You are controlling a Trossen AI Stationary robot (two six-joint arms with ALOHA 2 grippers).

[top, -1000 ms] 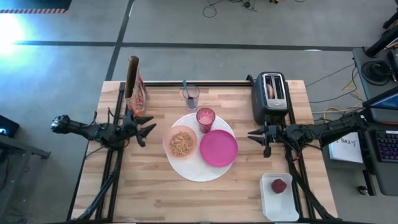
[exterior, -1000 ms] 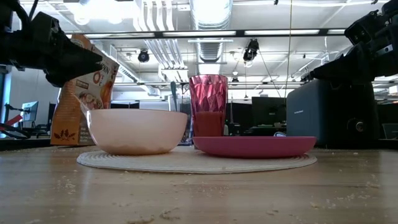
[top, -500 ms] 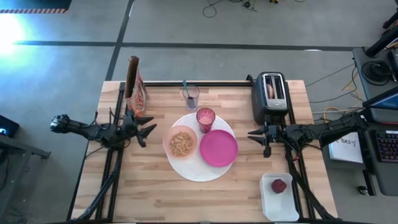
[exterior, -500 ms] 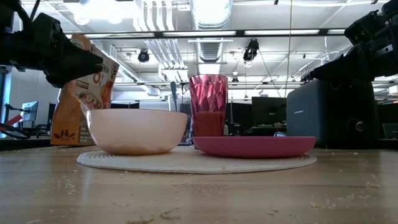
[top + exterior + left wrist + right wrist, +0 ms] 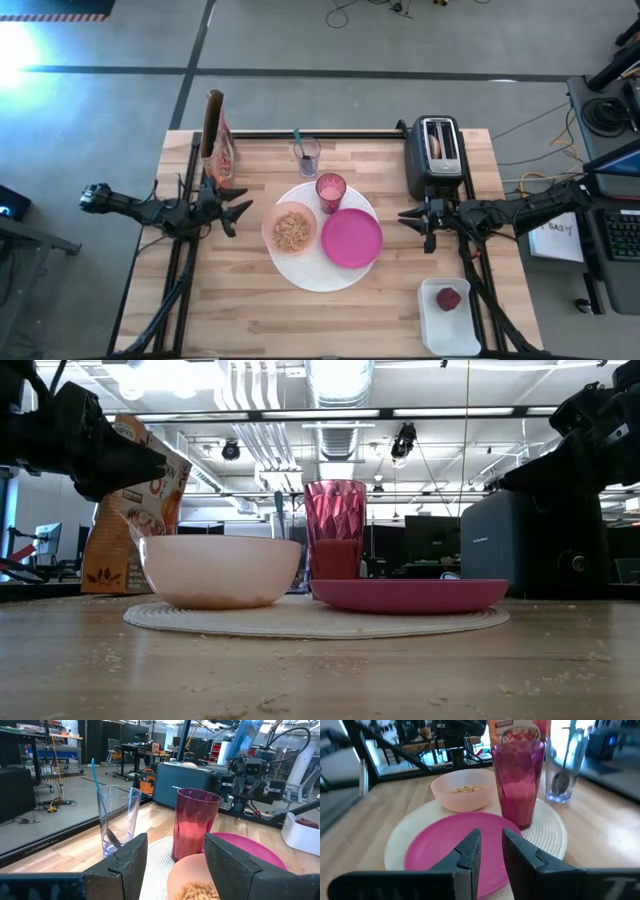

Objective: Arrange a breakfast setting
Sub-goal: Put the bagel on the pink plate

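A round white placemat (image 5: 310, 268) lies mid-table. On it rest a magenta plate (image 5: 351, 238), a peach bowl (image 5: 291, 229) with cereal, and a pink cup (image 5: 331, 191), standing upright. A teal-handled spoon (image 5: 94, 780) stands in a clear glass (image 5: 306, 155) behind the mat. A bagel (image 5: 434, 144) sits in the black toaster's slot. A small red fruit (image 5: 448, 298) lies in a white tray. My left gripper (image 5: 240, 210) hovers open left of the bowl, empty. My right gripper (image 5: 403, 219) hovers right of the plate, its fingers (image 5: 470, 847) a narrow gap apart, empty.
A black toaster (image 5: 437, 160) stands at the far right. A colourful cereal bag (image 5: 216, 140) stands at the far left corner. The white tray (image 5: 449, 325) sits at the near right edge. Bare wood lies along the near edge (image 5: 300, 320).
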